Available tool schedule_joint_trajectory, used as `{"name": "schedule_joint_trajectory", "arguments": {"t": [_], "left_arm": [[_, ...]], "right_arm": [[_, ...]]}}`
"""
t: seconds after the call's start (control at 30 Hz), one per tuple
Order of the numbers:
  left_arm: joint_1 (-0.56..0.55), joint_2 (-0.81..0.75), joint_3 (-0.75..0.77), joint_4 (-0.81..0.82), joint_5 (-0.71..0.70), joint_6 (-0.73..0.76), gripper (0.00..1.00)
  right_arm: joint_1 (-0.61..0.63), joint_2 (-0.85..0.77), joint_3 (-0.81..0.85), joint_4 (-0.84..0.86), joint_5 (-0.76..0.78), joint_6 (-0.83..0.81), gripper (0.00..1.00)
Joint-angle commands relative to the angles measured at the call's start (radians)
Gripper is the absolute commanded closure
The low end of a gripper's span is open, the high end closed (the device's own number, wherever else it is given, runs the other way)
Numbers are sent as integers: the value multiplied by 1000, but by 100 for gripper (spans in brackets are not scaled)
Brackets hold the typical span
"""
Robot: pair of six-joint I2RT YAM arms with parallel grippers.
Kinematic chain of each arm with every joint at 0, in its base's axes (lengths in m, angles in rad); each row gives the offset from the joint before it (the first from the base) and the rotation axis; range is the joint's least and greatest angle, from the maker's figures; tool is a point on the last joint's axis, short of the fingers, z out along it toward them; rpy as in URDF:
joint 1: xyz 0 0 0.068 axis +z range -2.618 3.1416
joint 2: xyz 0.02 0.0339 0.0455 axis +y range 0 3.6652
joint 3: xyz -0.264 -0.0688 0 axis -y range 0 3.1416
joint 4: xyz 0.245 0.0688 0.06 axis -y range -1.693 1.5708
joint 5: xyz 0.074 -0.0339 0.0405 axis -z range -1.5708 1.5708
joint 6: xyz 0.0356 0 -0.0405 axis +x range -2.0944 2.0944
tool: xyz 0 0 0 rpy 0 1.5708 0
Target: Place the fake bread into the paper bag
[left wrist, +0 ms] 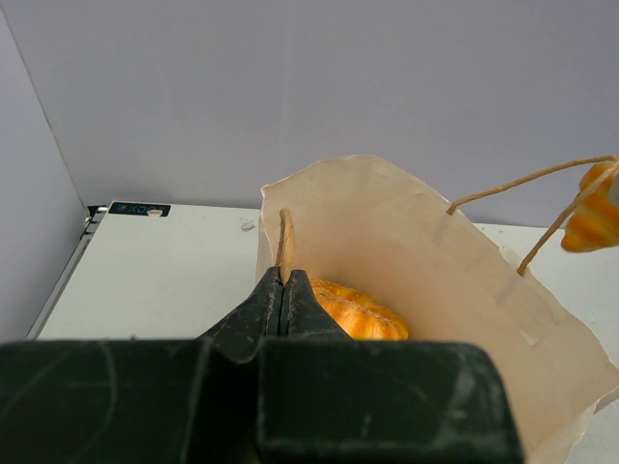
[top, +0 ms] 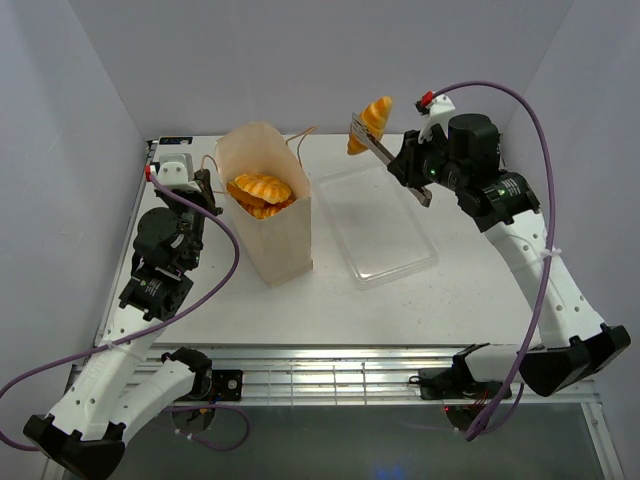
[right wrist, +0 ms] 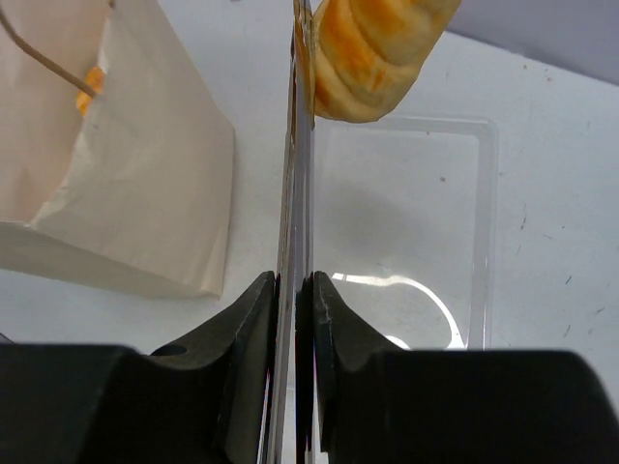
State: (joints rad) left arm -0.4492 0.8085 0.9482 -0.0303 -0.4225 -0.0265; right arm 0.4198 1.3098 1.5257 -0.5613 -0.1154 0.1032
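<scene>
Your left pincer [left wrist: 283, 288] is pressed together on the left string handle of the paper bag [top: 283, 240], off to the side of the rim. That grip seems meant to steady the bag upright and hold its mouth wide. Your right pincer [right wrist: 295, 290] is clamped on the stems of a pair of metal tongs [right wrist: 298, 174], and that squeeze is what pins the golden croissant [top: 376, 120] at their tips. The croissant hangs in the air above the far end of the clear tray [top: 395, 245], to the right of the bag and apart from it. Orange pastries [top: 260, 190] lie inside the bag and no pastry shows in the tray, so this is likely the last piece. You need to carry it left over the opening, clear of the far handle, before easing the squeeze
</scene>
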Motion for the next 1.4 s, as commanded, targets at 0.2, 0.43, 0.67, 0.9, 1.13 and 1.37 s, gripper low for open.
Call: {"name": "schedule_joint_trajectory", "arguments": {"t": [0.2,0.43,0.67,0.9,1.13,1.37], "left_arm": [[-6,-8,0,4,-9,-7,100],[-6,-5,0,6,-10,-7,100],[-6,-6,0,6,-15,-6,100],[-6,-12,-2,7,-16,-4,100],[-6,-9,0,4,-9,-9,99],[-6,-8,0,6,-10,-10,99]], "right_arm": [[169,-26,309,-87,161,-46,92],[338,75,519,-147,246,-79,92],[497,118,485,-98,304,-79,92],[582,69,268,-29,324,-34,92],[609,0,134,3,295,-5,62],[613,-7,175,15,261,-5,59]]}}
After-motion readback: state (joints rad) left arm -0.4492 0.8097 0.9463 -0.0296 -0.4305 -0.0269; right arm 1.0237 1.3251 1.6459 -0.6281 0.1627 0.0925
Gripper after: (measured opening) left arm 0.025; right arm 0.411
